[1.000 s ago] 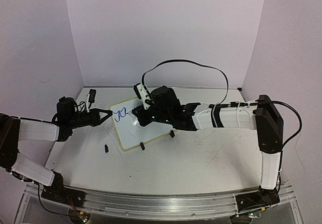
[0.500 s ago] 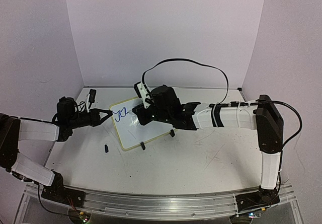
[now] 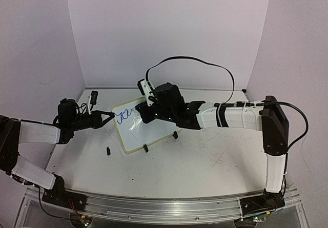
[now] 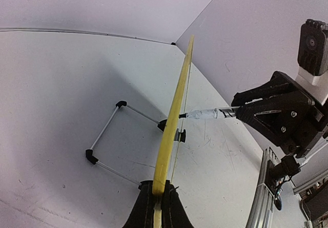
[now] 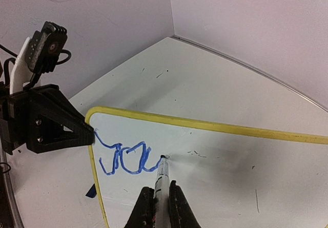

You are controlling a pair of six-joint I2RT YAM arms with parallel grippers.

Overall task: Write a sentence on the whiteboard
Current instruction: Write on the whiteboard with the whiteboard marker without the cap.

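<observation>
The whiteboard [image 3: 137, 133] stands tilted on the table with its yellow frame, seen edge-on in the left wrist view [image 4: 177, 110]. My left gripper [image 3: 108, 116] [image 4: 158, 189] is shut on its left edge. My right gripper [image 3: 144, 115] [image 5: 160, 194] is shut on a marker [image 5: 162, 177] [image 4: 207, 114]. The marker's tip touches the board face [image 5: 230, 156] at the right end of a blue scribble [image 5: 125, 159] [image 3: 123, 117] near the upper left corner.
Two black clip feet [image 3: 145, 148] [image 3: 175, 135] hold the board's lower edge, and a wire stand [image 4: 107, 130] props it behind. A small dark cap [image 3: 109, 150] lies on the table left of the board. A black cable [image 3: 189, 61] loops above the right arm.
The right gripper and marker have shifted slightly up and right across the board, lengthening the blue line a little. The left gripper and the board stay put.
</observation>
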